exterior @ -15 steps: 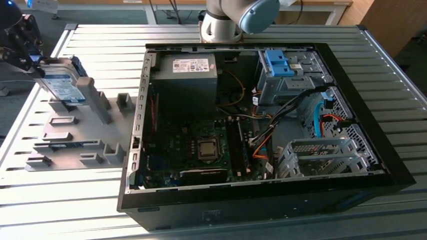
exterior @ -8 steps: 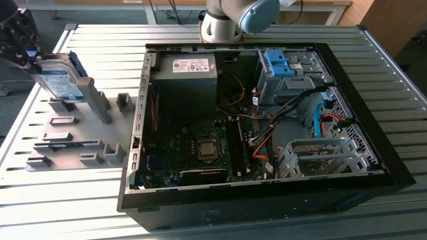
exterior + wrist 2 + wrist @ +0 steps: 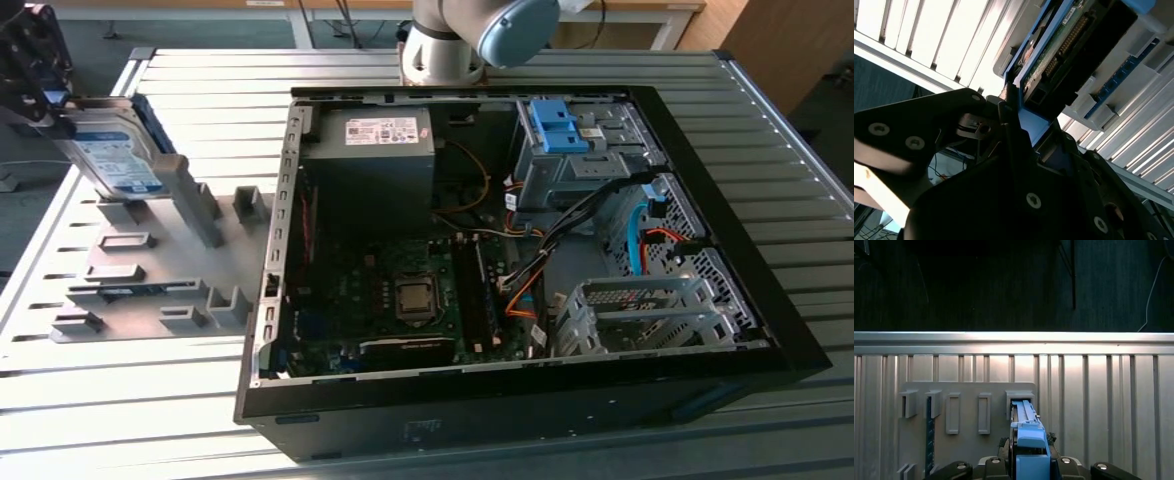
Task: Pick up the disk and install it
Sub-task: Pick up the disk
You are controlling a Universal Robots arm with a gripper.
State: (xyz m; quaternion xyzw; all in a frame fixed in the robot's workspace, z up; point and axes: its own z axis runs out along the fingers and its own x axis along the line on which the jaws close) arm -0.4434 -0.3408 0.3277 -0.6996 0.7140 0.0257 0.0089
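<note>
**Lifting the Disk Clear of the Holder**

In the exterior view, the black pincer [image 3: 51, 105] was closed on the upper end of the disk [image 3: 118, 152], a flat rectangular silver-metal drive with a blue-and-white label clipped in a bright blue plastic carrier frame. The disk hung tilted above the grey slotted holder plate [image 3: 147, 290] at the exterior view's left. Its lower corner was just beside one of the plate's upright posts [image 3: 200, 210]. Whether the two touched could not be told.

In the first wrist view, the blue edge of the carrier ran outward from the pincer toward an open grey socket [image 3: 1019, 399] on the plate. In the second wrist view, a dark finger [image 3: 1010, 125] lay flat against the blue frame, with the drive's circuit-board side [image 3: 1064, 45] beyond it.

The step in hand was judged to be withdrawal from the holder.

1. Travel should follow the long axis of the disk, so that the frame does not bind on the socket walls.
2. The grip should bear on the plastic frame, not on the circuit board.
3. The tilt should be held constant until the lower corner is free of the posts.

The open black computer case [image 3: 801, 350] stood well apart on the ribbed light metal tabletop [image 3: 747, 130].
</note>
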